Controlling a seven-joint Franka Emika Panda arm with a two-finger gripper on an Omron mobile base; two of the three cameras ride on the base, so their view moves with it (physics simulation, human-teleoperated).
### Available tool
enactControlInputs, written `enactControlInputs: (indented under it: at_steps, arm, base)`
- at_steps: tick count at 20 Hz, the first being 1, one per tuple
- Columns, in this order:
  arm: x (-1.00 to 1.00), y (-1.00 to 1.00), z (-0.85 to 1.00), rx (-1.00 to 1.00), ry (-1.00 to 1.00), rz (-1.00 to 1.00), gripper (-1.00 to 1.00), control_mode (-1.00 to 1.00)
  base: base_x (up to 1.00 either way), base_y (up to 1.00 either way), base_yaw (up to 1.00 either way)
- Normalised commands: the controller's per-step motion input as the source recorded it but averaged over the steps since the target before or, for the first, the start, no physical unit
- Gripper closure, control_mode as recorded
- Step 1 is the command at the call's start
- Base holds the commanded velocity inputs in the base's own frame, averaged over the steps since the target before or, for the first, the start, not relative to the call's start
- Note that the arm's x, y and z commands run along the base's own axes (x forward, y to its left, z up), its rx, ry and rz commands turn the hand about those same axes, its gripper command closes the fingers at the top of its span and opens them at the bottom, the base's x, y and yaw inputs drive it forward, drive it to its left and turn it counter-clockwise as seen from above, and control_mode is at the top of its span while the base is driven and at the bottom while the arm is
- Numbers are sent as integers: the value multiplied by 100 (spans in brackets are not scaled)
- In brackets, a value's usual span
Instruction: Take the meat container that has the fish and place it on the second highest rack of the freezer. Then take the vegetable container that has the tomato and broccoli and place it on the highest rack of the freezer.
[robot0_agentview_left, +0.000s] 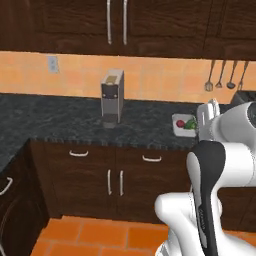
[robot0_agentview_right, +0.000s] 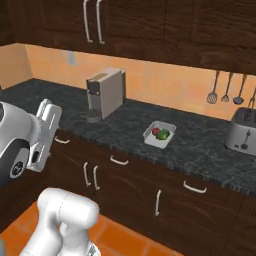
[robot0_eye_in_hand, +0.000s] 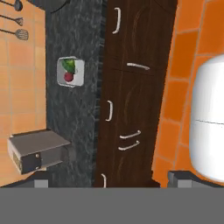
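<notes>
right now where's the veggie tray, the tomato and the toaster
vegetable container (robot0_agentview_right: 150, 138): right base view, near white rim
tomato (robot0_agentview_right: 155, 131): right base view, middle of the red ball
toaster (robot0_agentview_right: 240, 132): right base view, silver front face

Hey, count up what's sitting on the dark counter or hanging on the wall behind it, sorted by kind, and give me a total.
Coffee machine: 1
Toaster: 1
White tray of vegetables: 1
Tomato: 1
Broccoli: 1
Hanging utensils: 4
Total: 9
</notes>
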Motion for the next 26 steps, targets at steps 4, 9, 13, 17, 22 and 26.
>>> enactControlInputs:
  at_steps: [4,9,13,17,22,26]
  arm:
    - [0,0,0,0,0,0,-100,100]
    - [0,0,0,0,0,0,-100,100]
    - [0,0,0,0,0,0,-100,100]
    - [-63,-13,-68,0,-9,-8,-100,-100]
    - [-22,3,-97,-1,4,-34,-100,-100]
    - [52,6,-70,-1,4,-12,-100,-100]
  base:
    - [100,-3,-52]
    - [89,-42,-37]
    - [69,-8,-13]
    - [0,-4,0]
    - [0,0,0]
    - [0,0,0]
